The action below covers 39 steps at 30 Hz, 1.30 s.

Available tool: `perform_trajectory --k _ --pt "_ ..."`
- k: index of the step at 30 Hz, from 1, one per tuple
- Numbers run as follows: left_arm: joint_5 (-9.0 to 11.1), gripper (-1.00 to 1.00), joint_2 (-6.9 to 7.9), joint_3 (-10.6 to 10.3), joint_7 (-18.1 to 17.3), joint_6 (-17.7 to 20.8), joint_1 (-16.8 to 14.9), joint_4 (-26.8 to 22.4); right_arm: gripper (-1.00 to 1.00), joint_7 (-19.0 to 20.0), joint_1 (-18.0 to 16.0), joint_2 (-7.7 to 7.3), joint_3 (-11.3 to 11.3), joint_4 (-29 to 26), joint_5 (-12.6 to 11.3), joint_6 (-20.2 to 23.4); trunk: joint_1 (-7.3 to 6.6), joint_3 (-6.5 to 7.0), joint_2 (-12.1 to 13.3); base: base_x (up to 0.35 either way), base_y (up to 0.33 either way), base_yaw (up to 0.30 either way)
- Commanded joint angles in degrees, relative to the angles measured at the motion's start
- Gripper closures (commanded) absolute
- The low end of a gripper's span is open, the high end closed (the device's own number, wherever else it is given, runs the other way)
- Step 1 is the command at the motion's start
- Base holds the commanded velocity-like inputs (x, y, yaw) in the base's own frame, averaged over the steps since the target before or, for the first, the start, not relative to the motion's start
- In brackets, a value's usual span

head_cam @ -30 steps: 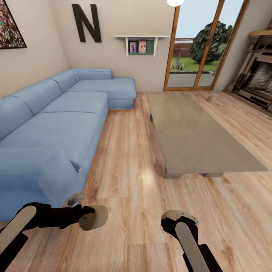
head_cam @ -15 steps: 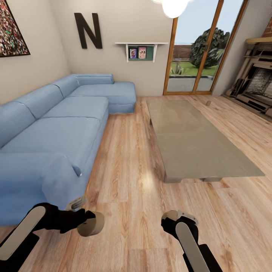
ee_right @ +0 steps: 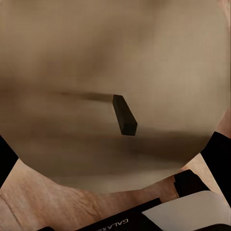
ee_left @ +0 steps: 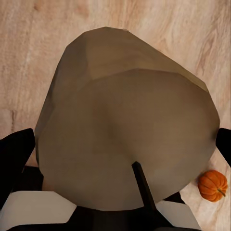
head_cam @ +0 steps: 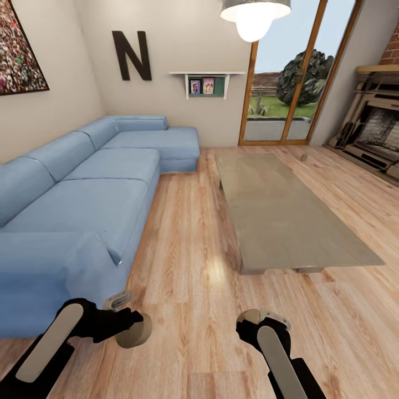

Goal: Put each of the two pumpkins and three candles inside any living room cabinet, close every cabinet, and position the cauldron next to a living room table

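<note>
A large dark letter "N" (head_cam: 132, 54) is mounted on the far wall, and part of the lettering "GALAXE" (ee_right: 114, 224) can be read on the right arm's casing in the right wrist view.

The left arm is held low and bent inward across the floor (head_cam: 188, 249). The left claw (head_cam: 134, 330) is closed around a beige candle (head_cam: 136, 331), whose flat top and dark wick (ee_left: 142, 185) are seen close up in the left wrist view. The right arm is folded near the body. In the right wrist view a second candle (ee_right: 110, 91) with a dark wick is seen very close between the fingers, so the right claw (head_cam: 262, 318) is taken as closed on it.

One small orange pumpkin (ee_left: 212, 185) is seen lying on the wood floor beside the left candle. A small pale object (head_cam: 303, 157), possibly another candle, stands on the floor beyond the low surface (head_cam: 282, 205).

Compared with a second earlier, the view has been tilted upward: a ceiling lamp (head_cam: 255, 15) is now included, and the left arm has been drawn lower and nearer the blue sofa (head_cam: 83, 194).
</note>
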Motion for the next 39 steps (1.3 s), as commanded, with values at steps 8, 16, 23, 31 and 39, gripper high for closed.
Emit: perform_trajectory --k 8,16,23,31,39 --pt "-0.1 1.00 -0.31 -1.3 0.7 0.1 -0.1 0.0 1.00 -0.6 0.0 0.00 0.0 0.0 -0.5 0.4 -1.77 2.15 3.2 0.000 0.000 0.000" --pt "-0.2 1.00 -0.31 -2.0 0.5 0.1 -0.1 0.0 1.00 -0.6 0.0 0.00 0.0 0.1 -0.5 0.4 -3.52 4.34 6.4 0.000 0.000 0.000" --pt "-0.2 1.00 -0.25 -2.0 0.6 0.1 -0.1 0.0 1.00 -0.6 0.0 0.00 0.0 0.2 -0.5 0.4 -5.06 6.26 9.2 0.000 0.000 0.000" --pt "-0.1 1.00 -0.24 -2.0 0.6 0.1 -0.1 0.0 1.00 -0.6 0.0 0.00 -0.1 0.2 -0.5 0.4 -6.82 8.45 12.4 0.000 0.000 0.000" --pt "-0.1 1.00 -0.24 -2.0 0.6 0.1 0.0 0.0 1.00 -0.6 0.0 0.00 -0.1 0.2 -0.5 0.4 -8.58 10.64 15.6 -0.110 0.000 0.000"
